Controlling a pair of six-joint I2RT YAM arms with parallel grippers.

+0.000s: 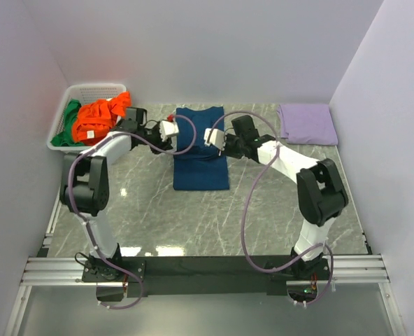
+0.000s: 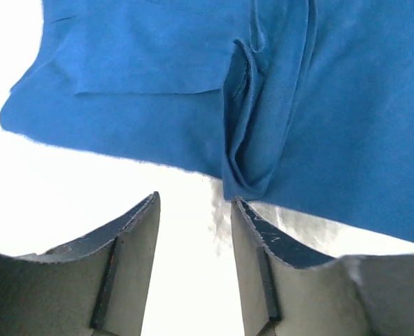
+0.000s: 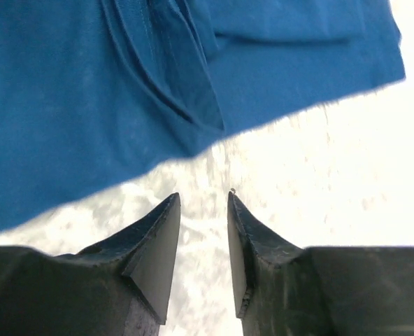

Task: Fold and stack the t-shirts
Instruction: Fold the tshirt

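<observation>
arms [image 1: 112,149] reach inward, jaws parted, 1 each side of navy t-shirt [image 1: 201,171].

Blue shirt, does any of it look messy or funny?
A little. The blue shirt lies folded and fairly straight, but a bunched pleat puckers its edge near the left gripper. The orange shirt sits crumpled in the basket.

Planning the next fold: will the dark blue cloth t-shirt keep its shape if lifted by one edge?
Probably not: the dark blue cloth t-shirt looks floppy, its edge bunched in soft pleats. Likely light, lying thin. Pushed, it may slide on the glossy marble table.
</observation>
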